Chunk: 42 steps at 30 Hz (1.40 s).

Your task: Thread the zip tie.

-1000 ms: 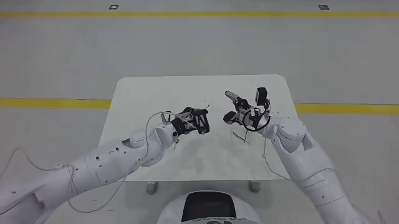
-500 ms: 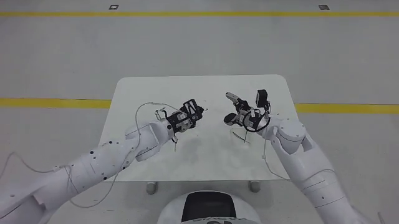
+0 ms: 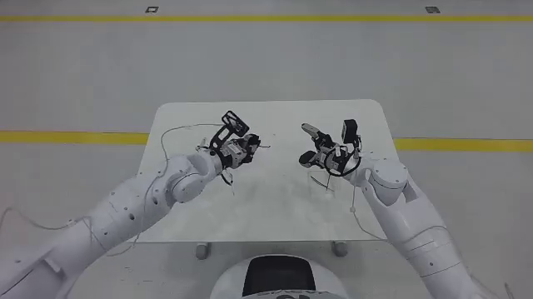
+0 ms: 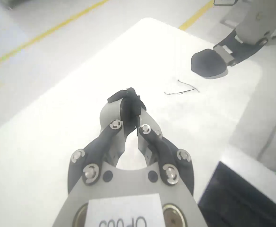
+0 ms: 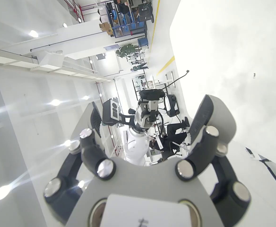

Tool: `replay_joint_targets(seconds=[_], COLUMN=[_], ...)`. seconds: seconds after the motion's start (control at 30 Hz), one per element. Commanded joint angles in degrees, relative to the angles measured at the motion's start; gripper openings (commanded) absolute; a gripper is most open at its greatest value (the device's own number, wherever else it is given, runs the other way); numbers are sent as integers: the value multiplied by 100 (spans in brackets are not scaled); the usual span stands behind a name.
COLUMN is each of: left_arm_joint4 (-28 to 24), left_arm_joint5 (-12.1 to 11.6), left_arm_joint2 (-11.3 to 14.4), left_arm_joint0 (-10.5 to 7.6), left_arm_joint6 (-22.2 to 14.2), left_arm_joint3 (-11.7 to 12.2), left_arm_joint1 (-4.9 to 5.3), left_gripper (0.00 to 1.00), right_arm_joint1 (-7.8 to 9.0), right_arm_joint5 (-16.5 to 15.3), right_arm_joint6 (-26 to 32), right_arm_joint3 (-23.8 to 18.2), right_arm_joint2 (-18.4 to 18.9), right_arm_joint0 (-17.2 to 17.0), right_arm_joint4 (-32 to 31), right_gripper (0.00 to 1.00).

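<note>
The zip tie [image 5: 182, 74] seems to be the thin dark strip with a small blocky head seen in the right wrist view. It sticks out from the left gripper [image 4: 129, 98] into the air above the table [image 3: 183, 216], and its head end points toward the right side. The left wrist view shows that gripper's jaws clenched together, but the strip itself is hard to make out between the dark pads.

I judge the tie to be very light, springy and smooth. It will likely bend under its own length and may slide or twist in the pads if pinched far from the working end. The head is the stiff part, so it is the better place to grip for steadiness. The tail should be held just short of its tip so it does not flop while entering the slot.

The right gripper [image 3: 330, 132] hangs over the right half of the table, well apart from the left one, with its fingers spread and nothing in them. On the table just near it lies a thin bent strand [image 4: 180, 91], and I cannot tell what that is.
</note>
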Motion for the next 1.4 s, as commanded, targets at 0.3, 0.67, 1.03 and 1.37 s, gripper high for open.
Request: replay_joint_targets(seconds=[0.3,0.67,1.03,1.37], left_arm_joint4=[-2904,-3256,-5661,-6894], left_arm_joint5=[-1024,-1024,-1024,-1024], left_arm_joint2=[-381,-484,-862,-1460], left_arm_joint0=[279,281,540,840], left_arm_joint6=[-506,-700,-1591,-2829], left_arm_joint3=[612,837,1272,1383], left_arm_joint1=[-106,-183,-274,-435], left_gripper=[0,0,0,0], right_arm_joint1=[0,0,84,188], right_arm_joint5=[0,0,-930,-2175], right_arm_joint6=[0,0,889,2677], right_arm_joint3=[0,0,108,840], right_arm_joint2=[0,0,228,341], right_arm_joint0=[0,0,-113,127], right_arm_joint4=[0,0,-165,-266], right_gripper=[100,100,100,100])
